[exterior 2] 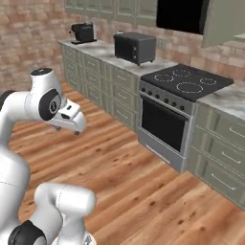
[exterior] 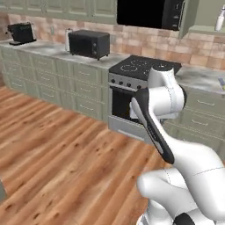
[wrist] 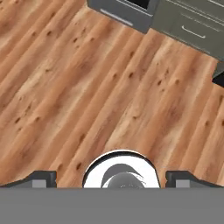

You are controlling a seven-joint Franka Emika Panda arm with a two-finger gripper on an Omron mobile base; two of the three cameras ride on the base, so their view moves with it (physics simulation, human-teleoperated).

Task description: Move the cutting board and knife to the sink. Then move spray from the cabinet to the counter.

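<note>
Spray (exterior: 219, 18) high on the cabinet (exterior: 206, 30) shelf, marbled counter (exterior: 200, 78) below, hand (wrist: 111, 178) wide over plank floor (wrist: 87, 96).

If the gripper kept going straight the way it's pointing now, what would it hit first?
Most likely the wooden floor. The gripper points down at bare planks, with nothing between its fingertips and nothing in the way. The oven and the drawers lie off that line. Depth is hard to judge.
</note>
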